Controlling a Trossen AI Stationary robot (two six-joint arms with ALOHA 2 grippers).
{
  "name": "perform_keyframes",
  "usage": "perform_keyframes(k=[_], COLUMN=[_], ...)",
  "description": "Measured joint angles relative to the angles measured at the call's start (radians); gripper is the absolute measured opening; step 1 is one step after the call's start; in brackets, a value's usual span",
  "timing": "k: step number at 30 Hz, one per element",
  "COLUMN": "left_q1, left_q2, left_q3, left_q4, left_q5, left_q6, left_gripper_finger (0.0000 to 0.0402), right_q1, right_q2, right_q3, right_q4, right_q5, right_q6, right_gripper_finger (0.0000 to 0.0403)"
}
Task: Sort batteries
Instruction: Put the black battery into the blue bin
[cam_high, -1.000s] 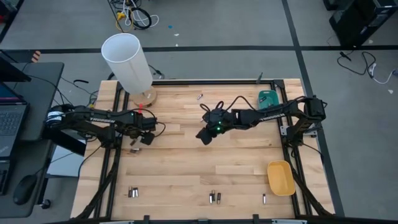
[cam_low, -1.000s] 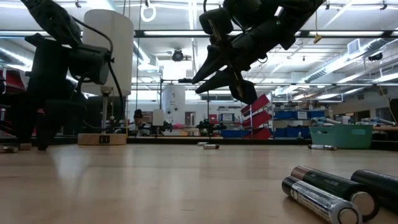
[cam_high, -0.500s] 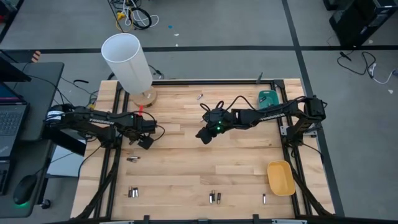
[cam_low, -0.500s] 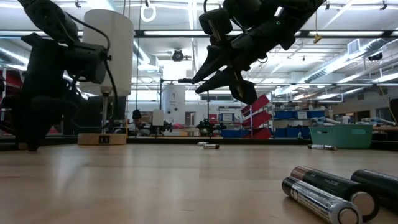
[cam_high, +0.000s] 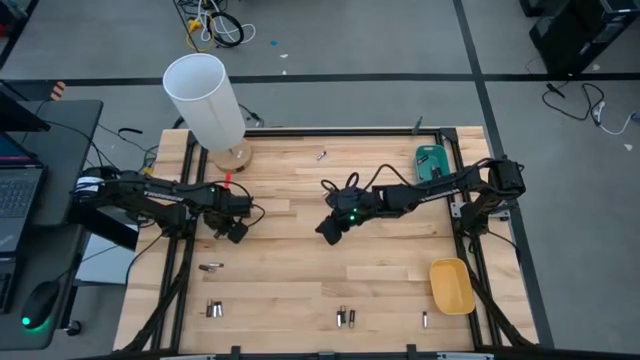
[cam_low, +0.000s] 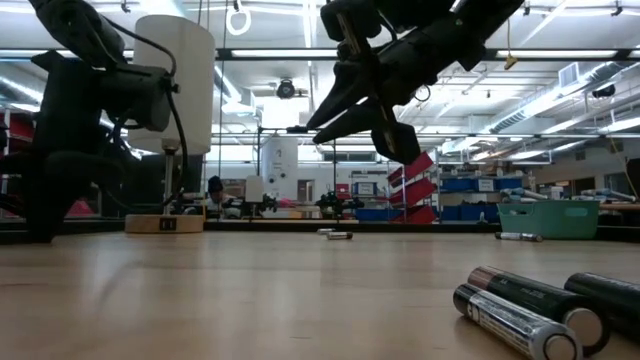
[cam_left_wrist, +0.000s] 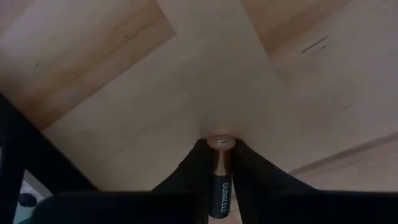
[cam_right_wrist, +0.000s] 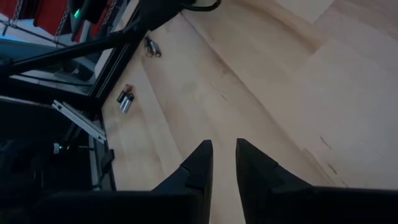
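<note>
My left gripper points straight down near the table's left side, shut on a black and copper battery. My right gripper hangs above the table's middle, slanting down, its fingers a narrow gap apart with nothing between them. Loose batteries lie on their sides: two just nearer than the left gripper, a pair, a group of three and a single one along the near edge, and one far back. My left gripper pinches the battery's black body between its two fingers, which come from above and lie across it. The battery lies about level, its copper end toward the wrist camera. Whether that end touches the wood, I cannot tell.
A yellow tray sits at the near right and a teal tray at the far right. A tall white cylinder on a wooden base stands at the far left. Bare wood lies between the arms.
The loose batteries by my left gripper have rolled toward the table's near edge, away from the gripper. My left gripper has stayed in place and rolled slightly. My right gripper has shifted a little toward the near edge, keeping its slant.
</note>
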Motion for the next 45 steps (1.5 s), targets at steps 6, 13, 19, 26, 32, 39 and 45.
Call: perform_keyframes(k=[6, 13, 19, 26, 32, 39, 45], left_q1=[0.002, 0.002, 0.015, 0.015, 0.015, 0.015, 0.014], left_q2=[0.003, -0.010, -0.011, -0.010, -0.009, -0.009, -0.006], left_q3=[0.060, 0.253, 0.413, 0.462, 0.462, 0.462, 0.462], left_q4=[0.053, 0.238, 0.388, 0.604, 0.622, 0.689, 0.713], left_q5=[-0.078, -0.176, -0.230, -0.227, -0.200, -0.177, -0.152], left_q6=[0.004, 0.089, 0.177, 0.203, 0.140, 0.088, 0.074], left_gripper_finger=[0.0054, 0.0054, 0.0054, 0.0054, 0.0054, 0.0054, 0.0054], right_q1=[-0.002, 0.019, 0.027, -0.001, -0.029, -0.044, -0.045], right_q2=[0.000, 0.000, 0.000, -0.001, -0.001, -0.001, -0.001], right_q3=[0.000, 0.000, 0.000, 0.000, 0.000, 0.000, 0.000], right_q4=[0.001, 0.032, 0.147, 0.329, 0.408, 0.408, 0.410], right_q5=[0.023, 0.223, 0.259, 0.297, 0.357, 0.305, 0.304], right_q6=[0.010, -0.050, -0.062, -0.067, -0.055, -0.067, -0.063], right_gripper_finger=[0.0048, 0.0062, 0.0108, 0.0155, 0.0141, 0.0105, 0.0078])
